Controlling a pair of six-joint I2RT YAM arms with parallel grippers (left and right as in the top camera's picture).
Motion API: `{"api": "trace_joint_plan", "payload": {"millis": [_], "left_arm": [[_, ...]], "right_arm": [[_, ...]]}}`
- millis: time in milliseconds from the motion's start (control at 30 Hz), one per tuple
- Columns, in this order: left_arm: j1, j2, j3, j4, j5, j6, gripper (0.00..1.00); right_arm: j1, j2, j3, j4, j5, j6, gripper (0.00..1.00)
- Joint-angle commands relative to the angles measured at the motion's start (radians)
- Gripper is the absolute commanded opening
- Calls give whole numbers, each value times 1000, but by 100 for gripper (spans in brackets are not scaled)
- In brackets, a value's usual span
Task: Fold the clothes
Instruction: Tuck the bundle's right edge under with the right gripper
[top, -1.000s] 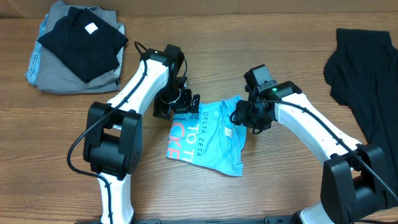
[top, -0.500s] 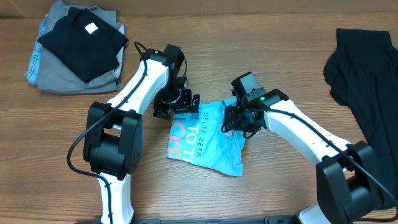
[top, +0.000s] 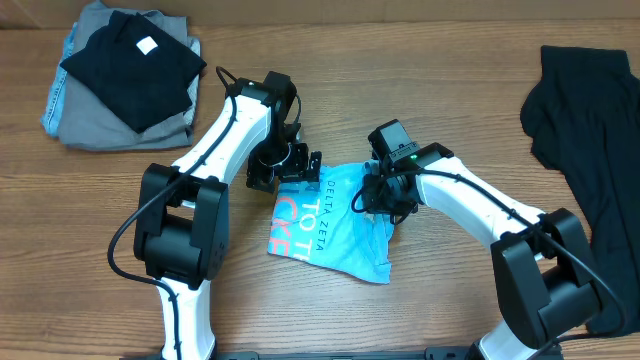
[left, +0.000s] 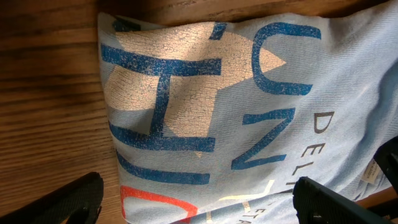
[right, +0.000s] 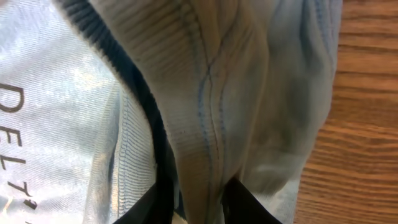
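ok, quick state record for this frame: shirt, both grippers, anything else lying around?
shirt: light blue T-shirt, folded over, lettering up, centre of view
left gripper: open, fingers spread over the shirt's upper left edge
right gripper: closing on the ribbed collar, fabric bunched between its fingers
other: folded pile far left, dark garment far right
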Motion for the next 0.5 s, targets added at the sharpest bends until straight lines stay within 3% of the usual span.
{"api": "trace_joint_plan", "payload": {"millis": [0, 267, 467], "left_arm": [[-2, 7, -2, 1, -6, -7, 100], [-2, 7, -2, 1, -6, -7, 100], [-2, 7, -2, 1, -6, -6, 100]], "right_arm": [[-15, -1, 5, 1, 19, 2, 29], [-98, -1, 19, -44, 19, -1, 12], [-127, -1, 18, -64, 45, -3, 10]]}}
